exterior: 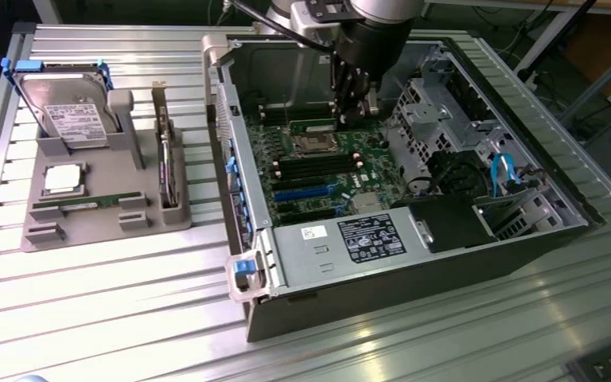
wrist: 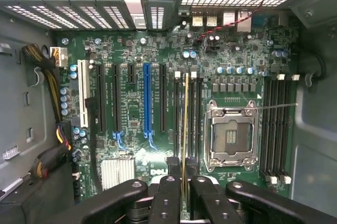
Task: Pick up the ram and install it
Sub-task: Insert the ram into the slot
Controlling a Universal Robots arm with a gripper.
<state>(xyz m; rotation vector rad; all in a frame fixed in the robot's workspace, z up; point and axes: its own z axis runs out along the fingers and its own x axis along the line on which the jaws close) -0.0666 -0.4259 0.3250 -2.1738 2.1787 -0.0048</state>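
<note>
My gripper (exterior: 350, 113) hangs inside the open computer case (exterior: 560, 231), above the motherboard (exterior: 327, 171). In the wrist view the gripper (wrist: 184, 175) is shut on the ram (wrist: 185, 124), a thin green stick seen edge-on. The stick runs lengthwise above the black memory slots (wrist: 194, 113) that lie between the expansion slots and the empty CPU socket (wrist: 231, 134). I cannot tell whether the ram touches a slot. A second bank of memory slots (wrist: 276, 129) lies on the far side of the socket.
A grey tray (exterior: 45, 237) at the exterior view's left holds a hard drive (exterior: 67, 111), a processor (exterior: 64, 178), another green stick (exterior: 83, 204) and an upright card (exterior: 165, 155). The power supply (exterior: 364, 239), drive cage (exterior: 433, 107) and cables (exterior: 502, 171) crowd the case.
</note>
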